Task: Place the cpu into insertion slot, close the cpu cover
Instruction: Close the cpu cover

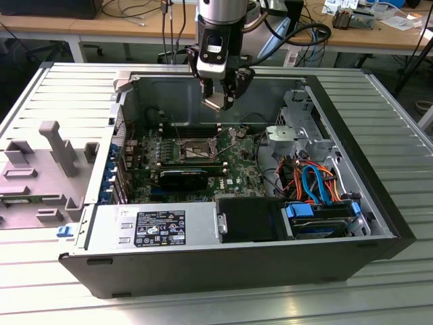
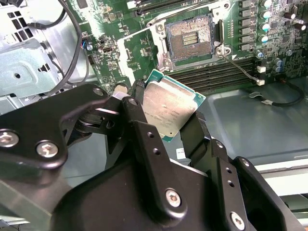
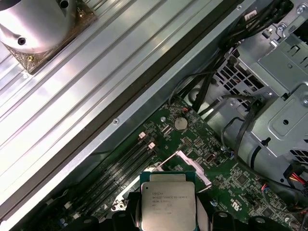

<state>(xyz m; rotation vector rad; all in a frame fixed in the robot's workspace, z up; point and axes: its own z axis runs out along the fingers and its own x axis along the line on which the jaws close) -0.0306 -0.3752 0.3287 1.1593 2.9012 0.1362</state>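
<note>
My gripper (image 1: 220, 101) hangs above the open computer case, shut on the cpu (image 2: 168, 108), a flat silver square with a green edge held by two opposite sides between the black fingers (image 2: 139, 120). The cpu (image 3: 167, 202) is level with its printed side up. Below and ahead lies the insertion slot (image 2: 190, 36), a dark square in a silvery rim on the green board, uncovered and apart from the chip. In the exterior view the slot (image 1: 193, 150) sits lower and toward that view's left of the gripper. The cpu cover (image 3: 190, 168) stands swung open, and its lever wire (image 2: 240, 65) is released.
Long black memory slots (image 2: 216, 77) run beside the socket. A grey drive cage (image 1: 298, 132) and orange and blue cables (image 1: 311, 183) fill the case at the exterior view's right. The power supply (image 1: 152, 227) lies at the front. A grey fixture (image 1: 47, 162) sits outside the case.
</note>
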